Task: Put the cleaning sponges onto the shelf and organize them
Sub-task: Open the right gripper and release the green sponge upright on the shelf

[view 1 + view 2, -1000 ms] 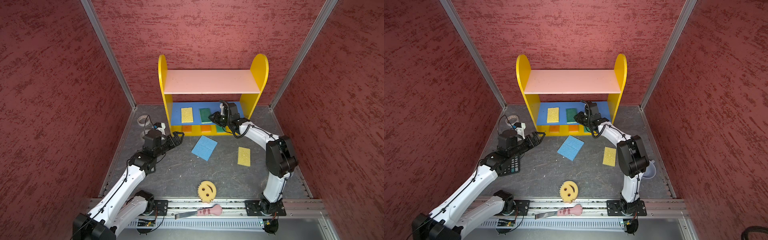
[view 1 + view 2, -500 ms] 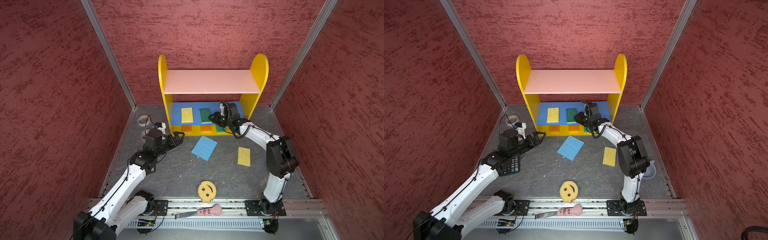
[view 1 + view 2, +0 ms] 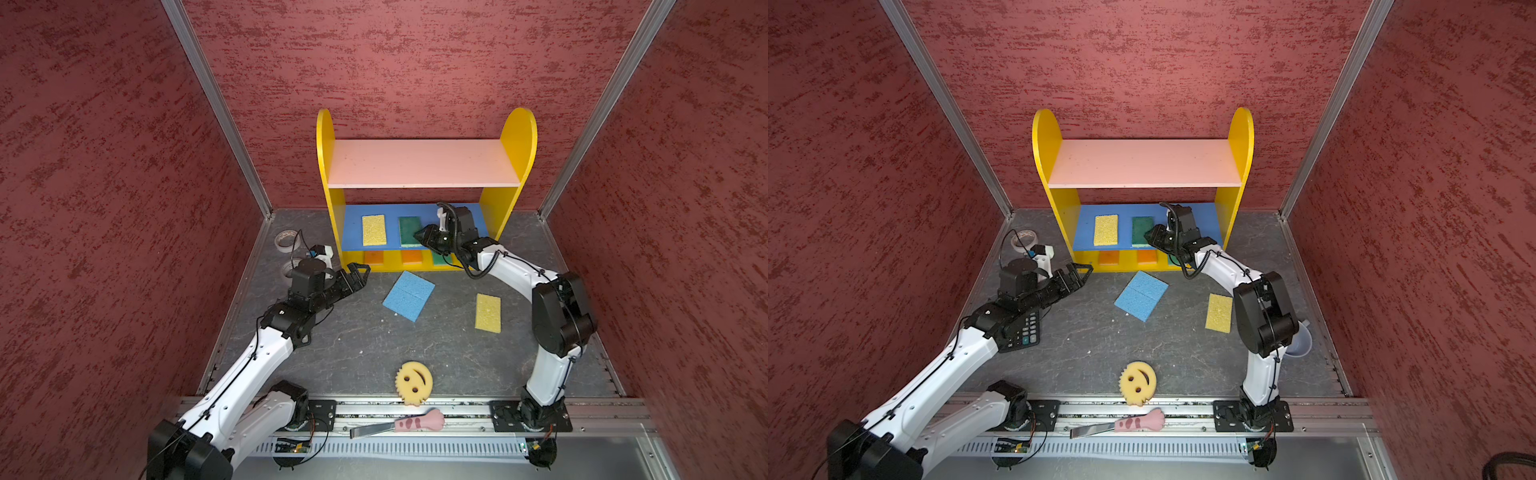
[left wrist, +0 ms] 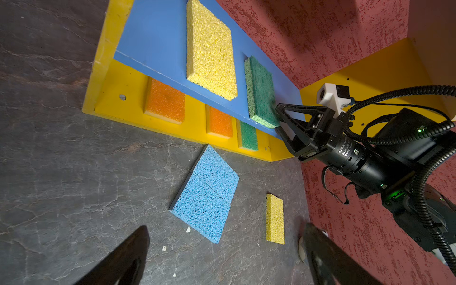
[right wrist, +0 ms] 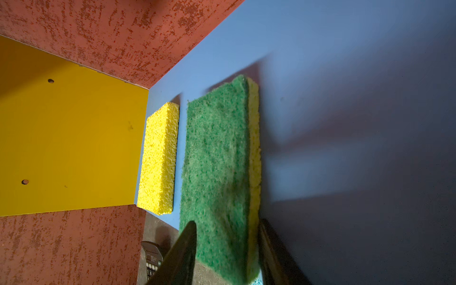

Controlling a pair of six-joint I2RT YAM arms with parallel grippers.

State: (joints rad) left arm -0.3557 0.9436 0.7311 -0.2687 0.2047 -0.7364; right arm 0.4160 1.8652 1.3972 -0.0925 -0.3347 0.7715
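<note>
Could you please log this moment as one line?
left gripper: open | right gripper: jaws around green sponge on blue board | floor: blue sponges, yellow sponge, smiley sponge

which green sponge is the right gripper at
The green sponge on the blue middle board, beside the yellow sponge; the right gripper straddles its near end. The other green one lies on the yellow base below.

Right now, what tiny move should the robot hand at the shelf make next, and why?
Probably open the right gripper wider and slide it straight back out. The green sponge lies flat on the shelf's blue middle board beside a yellow sponge, its near end between the jaws, so the placing looks done. Whether the jaws press it, I cannot tell.
</note>
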